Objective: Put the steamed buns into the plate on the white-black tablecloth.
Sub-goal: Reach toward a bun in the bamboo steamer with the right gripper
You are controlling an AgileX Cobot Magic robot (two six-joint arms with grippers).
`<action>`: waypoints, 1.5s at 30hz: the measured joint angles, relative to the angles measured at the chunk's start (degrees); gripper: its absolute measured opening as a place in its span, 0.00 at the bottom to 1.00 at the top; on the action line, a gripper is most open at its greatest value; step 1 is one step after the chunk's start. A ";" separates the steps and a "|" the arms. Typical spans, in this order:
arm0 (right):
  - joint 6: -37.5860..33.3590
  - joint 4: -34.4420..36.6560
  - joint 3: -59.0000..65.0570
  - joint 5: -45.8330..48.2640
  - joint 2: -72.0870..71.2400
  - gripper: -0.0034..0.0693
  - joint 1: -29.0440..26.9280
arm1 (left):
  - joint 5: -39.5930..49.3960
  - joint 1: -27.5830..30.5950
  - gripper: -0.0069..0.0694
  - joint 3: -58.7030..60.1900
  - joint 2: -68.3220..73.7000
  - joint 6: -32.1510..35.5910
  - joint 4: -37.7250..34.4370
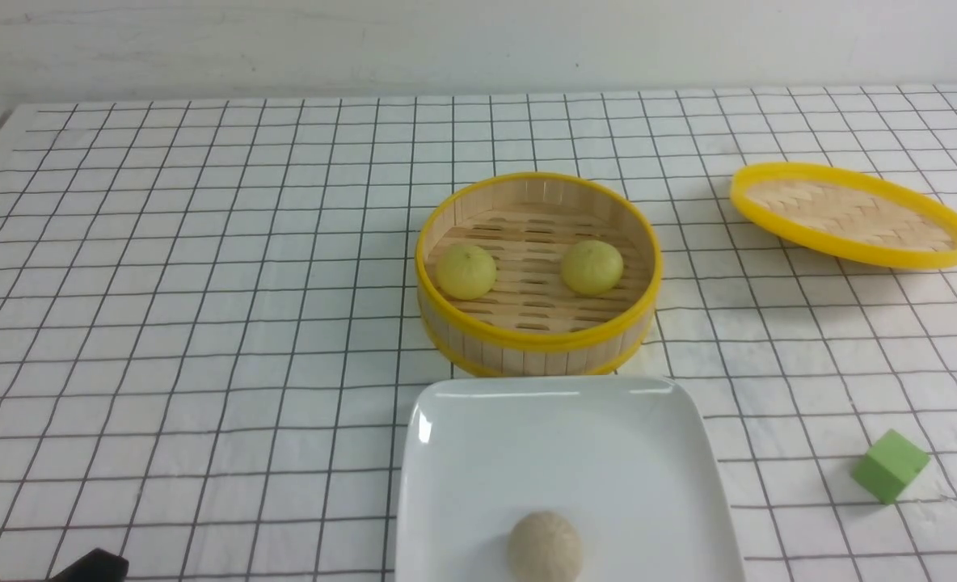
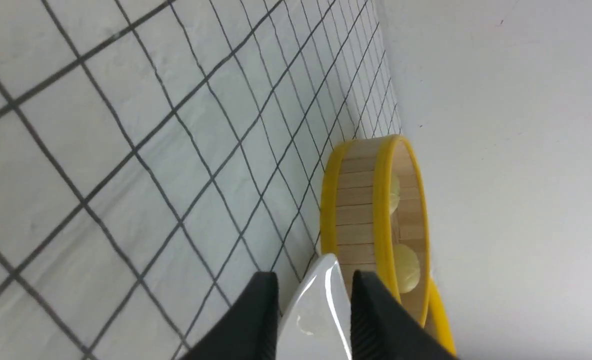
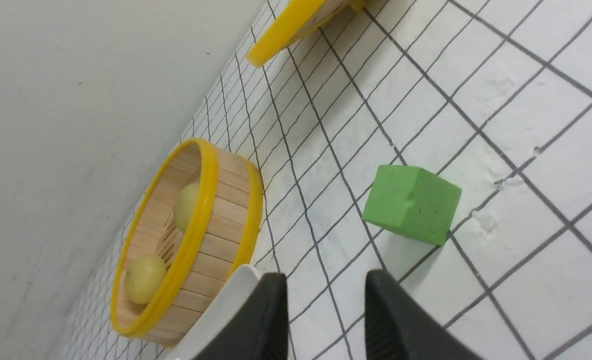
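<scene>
Two pale yellow steamed buns (image 1: 465, 271) (image 1: 592, 267) lie side by side in a round yellow-rimmed bamboo basket (image 1: 539, 339) on the white-black tablecloth (image 1: 204, 323). Just in front of the basket is the white square plate (image 1: 559, 436). My left gripper (image 2: 313, 280) is open and holds nothing. It hangs low on the near left, well short of the plate (image 2: 321, 305) and the buns (image 2: 407, 267). My right gripper (image 3: 326, 280) is open too, also holding nothing, near the plate's corner (image 3: 226, 305) on the right. From there both buns (image 3: 145, 279) (image 3: 188, 205) show inside the basket.
A greyish-beige bun (image 1: 545, 547) rests at the plate's near edge. A green cube (image 1: 891, 466) (image 3: 411, 202) lies right of the plate. The basket's woven lid (image 1: 850, 214) sits tilted at the back right. A dark bit of my left arm (image 1: 90, 566) shows bottom left.
</scene>
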 joint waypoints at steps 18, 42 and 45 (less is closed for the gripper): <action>-26.59 -4.33 -33.39 29.13 46.76 0.04 0.15 | 36.65 0.00 0.09 -32.58 35.68 24.00 14.27; -48.41 -1.73 -94.32 17.85 116.25 0.54 20.10 | 35.00 0.00 0.36 -35.14 51.68 32.85 14.67; -43.46 -7.86 -99.55 18.12 120.53 0.54 20.05 | 35.00 0.00 0.41 -35.14 51.68 32.85 14.67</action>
